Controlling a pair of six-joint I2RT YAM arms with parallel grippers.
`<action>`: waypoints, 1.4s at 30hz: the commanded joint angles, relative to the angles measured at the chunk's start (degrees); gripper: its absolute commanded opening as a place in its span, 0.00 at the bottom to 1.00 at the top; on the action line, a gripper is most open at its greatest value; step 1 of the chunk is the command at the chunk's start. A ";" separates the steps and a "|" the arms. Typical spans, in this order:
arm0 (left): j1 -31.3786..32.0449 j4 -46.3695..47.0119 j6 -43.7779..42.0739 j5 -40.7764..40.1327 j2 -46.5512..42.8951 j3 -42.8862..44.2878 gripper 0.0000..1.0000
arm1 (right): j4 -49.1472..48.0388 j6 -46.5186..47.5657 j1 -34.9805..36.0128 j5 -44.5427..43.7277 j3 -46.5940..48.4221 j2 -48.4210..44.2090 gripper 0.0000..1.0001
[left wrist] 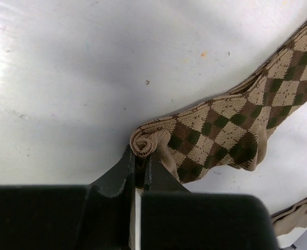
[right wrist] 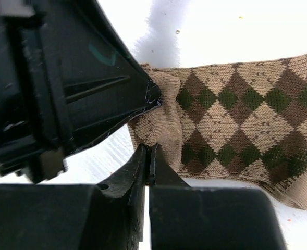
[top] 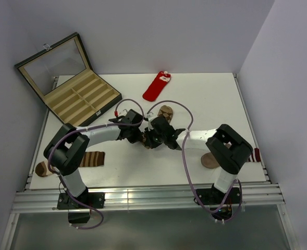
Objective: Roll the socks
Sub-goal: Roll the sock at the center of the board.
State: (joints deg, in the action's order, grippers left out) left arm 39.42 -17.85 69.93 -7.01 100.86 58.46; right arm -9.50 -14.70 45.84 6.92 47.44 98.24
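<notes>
Argyle sock (left wrist: pixel 221 125): lies flat mid-table (top: pixel 221 104) at the tips of both grippers, with one end curled into a small roll.
Left gripper (left wrist: pixel 140 165): fingers pressed together, pinching the rolled end.
Right gripper (right wrist: pixel 148 156): fingers pressed together at the sock's edge, just beside the left gripper's tip; I cannot tell whether fabric is caught.
Red sock (top: pixel 156 86): flat at the far edge, well apart from both grippers.
Box (top: pixel 101 109): far left corner, lid raised, tan divided compartments showing.
Striped sock (top: pixel 90 159): near edge, by the left arm.
</notes>
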 commanded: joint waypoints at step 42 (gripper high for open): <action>1.01 23.98 2.06 2.44 -12.79 -18.55 0.64 | -9.22 -32.94 -24.66 40.45 -5.78 22.35 0.01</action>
State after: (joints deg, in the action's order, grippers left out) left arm 40.12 0.64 74.13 -4.86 90.56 41.63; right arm -26.63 -48.84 22.22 56.23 44.66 115.66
